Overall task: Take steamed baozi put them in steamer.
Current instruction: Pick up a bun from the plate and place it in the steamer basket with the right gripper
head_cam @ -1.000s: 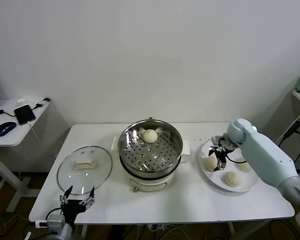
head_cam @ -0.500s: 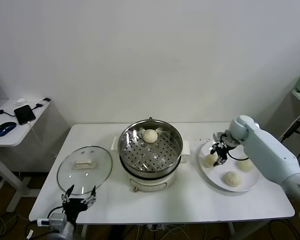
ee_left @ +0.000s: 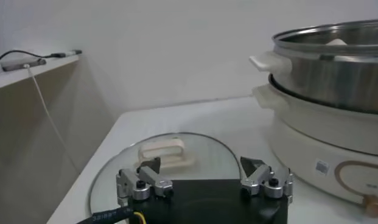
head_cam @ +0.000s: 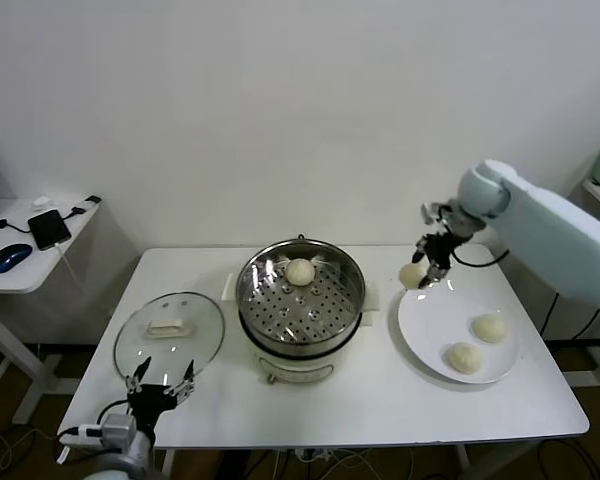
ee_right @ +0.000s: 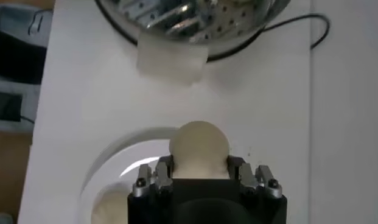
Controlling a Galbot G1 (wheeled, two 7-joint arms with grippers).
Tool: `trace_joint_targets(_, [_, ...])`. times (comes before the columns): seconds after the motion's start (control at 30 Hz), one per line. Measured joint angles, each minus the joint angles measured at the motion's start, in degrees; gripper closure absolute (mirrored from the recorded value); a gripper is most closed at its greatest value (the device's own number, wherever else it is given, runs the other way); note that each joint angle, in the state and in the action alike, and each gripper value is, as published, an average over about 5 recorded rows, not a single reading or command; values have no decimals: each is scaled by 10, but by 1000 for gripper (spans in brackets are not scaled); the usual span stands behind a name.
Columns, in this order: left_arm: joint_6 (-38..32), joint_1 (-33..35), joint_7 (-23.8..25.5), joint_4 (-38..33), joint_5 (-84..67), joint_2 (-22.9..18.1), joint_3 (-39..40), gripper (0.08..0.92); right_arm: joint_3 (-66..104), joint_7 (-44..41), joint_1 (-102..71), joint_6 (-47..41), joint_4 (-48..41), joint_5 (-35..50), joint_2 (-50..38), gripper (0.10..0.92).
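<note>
The steamer (head_cam: 300,300) stands mid-table with one steamed baozi (head_cam: 300,271) on its perforated tray. My right gripper (head_cam: 429,266) hangs in the air above the gap between steamer and white plate (head_cam: 420,335), shut on a second baozi (head_cam: 414,274). The right wrist view shows that bun (ee_right: 199,145) pinched between the fingers of the right gripper (ee_right: 200,165), with the steamer (ee_right: 195,18) beyond. Two more baozi (head_cam: 489,327) (head_cam: 465,357) lie on the plate. My left gripper (head_cam: 158,386) waits open at the table's front left, nothing between its fingers (ee_left: 257,172).
A round glass lid (head_cam: 169,338) lies flat left of the steamer, just beyond the left gripper (ee_left: 204,173); the left wrist view shows the lid's handle (ee_left: 166,152). A side desk with a phone (head_cam: 49,228) and mouse stands at far left.
My right gripper closed on a baozi on the plate and lifted it up and toward the steamer. The plate now holds two buns. The left gripper barely shifted.
</note>
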Motion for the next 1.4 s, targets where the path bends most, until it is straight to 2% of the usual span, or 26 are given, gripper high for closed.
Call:
trace_joint_targets(0.3, [4,-9,4,-5,-1,4,-2,177,-117,10,113,-77,5,130,88,440])
trace_joint_targets(0.6, [10,-15,5,-6,-9,6,-3,177,-159,50,115,-149,-14,186,196,440])
trace_joint_targets(0.9, [13,-20,7,-6,-19,10,3,177,-158,91,64,-191,-58,192,285,440])
trace_joint_targets(1.4, [15,-17,8,-11,-24,9,7,177,-138,118,-9,-220,-152,138,391,440])
